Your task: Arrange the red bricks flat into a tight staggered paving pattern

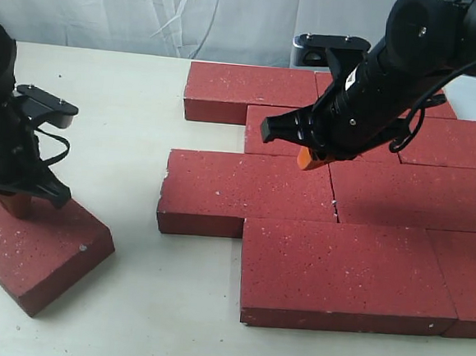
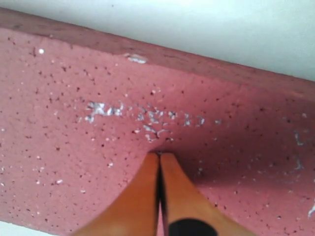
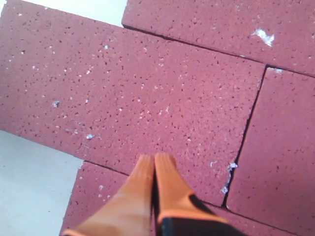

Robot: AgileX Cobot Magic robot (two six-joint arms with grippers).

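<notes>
Left gripper on the lone brick at left, right gripper over the paved red bricks — fingers of both pressed together, empty.

- A lone brick is lying flat on the bench at the front left, turned at an angle and well apart from the rest.
- The left claw is standing on top of that lone brick, near its middle.
- The other bricks are lying flat on the right in four staggered rows, edges touching.
- In the second row from the front, the left brick is sticking out furthest left.
- The right claw is hanging over that left brick's front part.
</notes>
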